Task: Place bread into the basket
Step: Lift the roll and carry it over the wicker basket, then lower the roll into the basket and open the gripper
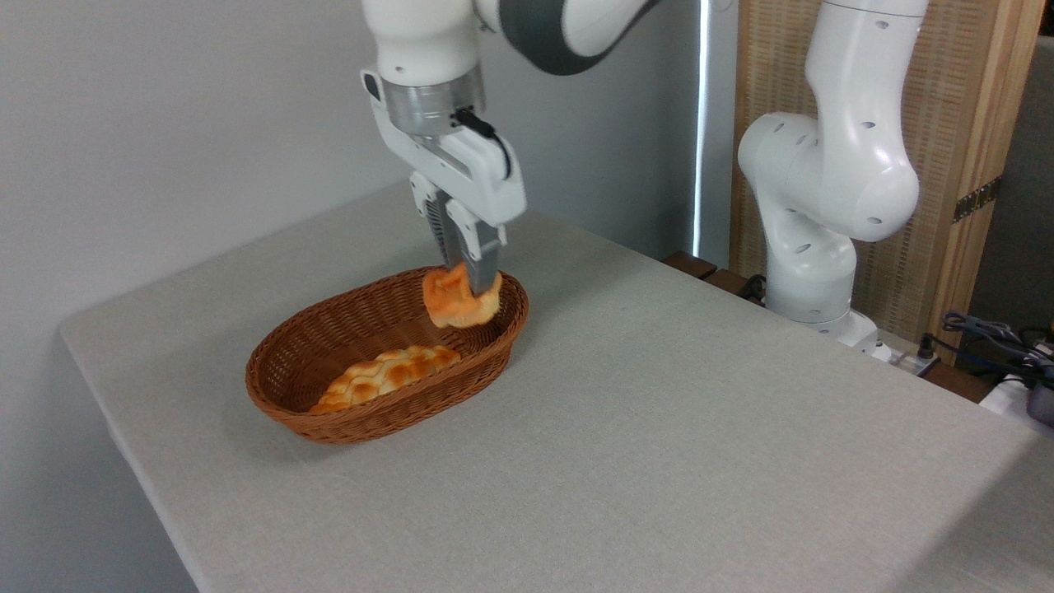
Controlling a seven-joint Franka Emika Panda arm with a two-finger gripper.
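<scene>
Bread [458, 303] pinched in the hand [469, 276] above the basket [329, 412], loaf [387, 375] inside.

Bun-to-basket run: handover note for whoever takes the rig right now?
Gripper: shut on the bun, pointing down over the right end of the wicker basket.
Bun: held about level with the rim, tilted; it hangs clear of the basket floor.
Flat loaf: lying in the basket, front-left part.
Done: bun picked up and brought over the basket.
Left: lower if needed, open the fingers, lift the arm clear. Probably drop it in the free right end, beside the loaf.
</scene>
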